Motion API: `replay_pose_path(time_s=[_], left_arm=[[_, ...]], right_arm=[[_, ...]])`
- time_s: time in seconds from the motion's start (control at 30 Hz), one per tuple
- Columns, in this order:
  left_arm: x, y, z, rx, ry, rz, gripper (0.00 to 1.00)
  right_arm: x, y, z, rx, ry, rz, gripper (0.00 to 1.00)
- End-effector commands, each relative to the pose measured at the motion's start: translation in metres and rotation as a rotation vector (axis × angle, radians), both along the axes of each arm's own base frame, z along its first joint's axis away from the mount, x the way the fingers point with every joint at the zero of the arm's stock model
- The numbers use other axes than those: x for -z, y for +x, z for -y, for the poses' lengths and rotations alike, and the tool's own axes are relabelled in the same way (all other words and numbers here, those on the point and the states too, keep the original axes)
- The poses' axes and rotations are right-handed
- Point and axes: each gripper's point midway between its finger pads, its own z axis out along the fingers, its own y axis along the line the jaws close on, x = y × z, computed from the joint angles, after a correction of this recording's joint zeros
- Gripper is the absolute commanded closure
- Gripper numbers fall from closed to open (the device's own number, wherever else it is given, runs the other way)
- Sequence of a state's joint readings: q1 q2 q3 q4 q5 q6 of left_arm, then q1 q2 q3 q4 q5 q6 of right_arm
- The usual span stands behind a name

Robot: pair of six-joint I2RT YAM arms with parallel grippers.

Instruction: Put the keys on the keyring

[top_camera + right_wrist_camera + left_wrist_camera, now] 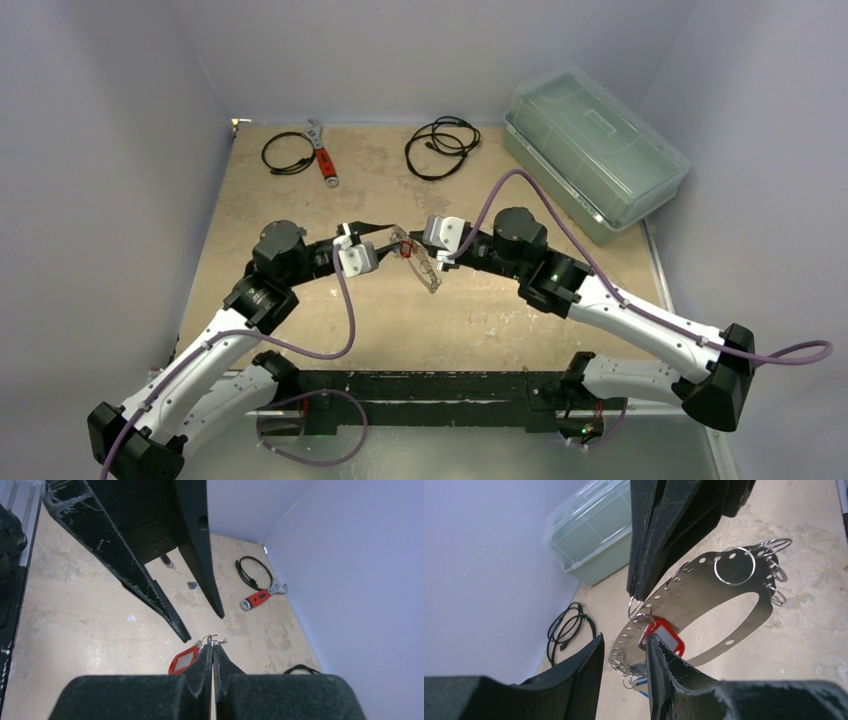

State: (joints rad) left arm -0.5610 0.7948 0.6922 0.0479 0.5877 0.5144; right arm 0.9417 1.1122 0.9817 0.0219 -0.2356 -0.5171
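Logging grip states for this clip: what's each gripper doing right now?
Left gripper: open, holding nothing.
Right gripper: shut on the keyring.

Pale, scuffed wooden table [480, 310], enclosed by grey walls [100, 150]. Along its far edge, a red-handled adjustable wrench [322, 152] lies flat between two coiled black cables: the left cable [288, 153] just beside it, the right cable [442, 147] farther off. In the far right corner stands a translucent green lidded box [595, 150], closed.
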Motion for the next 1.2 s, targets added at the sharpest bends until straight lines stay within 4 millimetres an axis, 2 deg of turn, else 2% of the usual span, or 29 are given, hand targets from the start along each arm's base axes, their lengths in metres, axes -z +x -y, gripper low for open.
replay_pose_path(time_s=[0.0, 0.23, 0.43, 0.63, 0.9, 1.17], left_arm=[[-0.022, -0.019, 0.011, 0.118, -0.080, 0.039, 0.65], [-0.019, -0.026, 0.020, 0.191, -0.092, 0.002, 0.65], [-0.011, -0.013, 0.019, 0.135, -0.087, -0.045, 0.63], [-0.011, -0.013, 0.021, 0.141, -0.106, -0.060, 0.62], [-0.017, -0.027, 0.028, 0.230, -0.144, -0.060, 0.61], [-0.026, -0.037, 0.028, 0.272, -0.199, -0.040, 0.55]], right_arm=[[-0.049, -0.002, 0.003, 0.008, 0.184, 0.083, 1.00], [-0.065, -0.014, 0.007, -0.026, 0.281, 0.094, 1.00], [-0.079, -0.025, 0.009, -0.068, 0.346, 0.103, 1.00], [-0.081, -0.031, 0.009, -0.096, 0.353, 0.097, 1.00], [-0.081, -0.034, 0.007, -0.115, 0.363, 0.092, 1.00], [-0.080, -0.034, 0.005, -0.122, 0.361, 0.091, 1.00]])
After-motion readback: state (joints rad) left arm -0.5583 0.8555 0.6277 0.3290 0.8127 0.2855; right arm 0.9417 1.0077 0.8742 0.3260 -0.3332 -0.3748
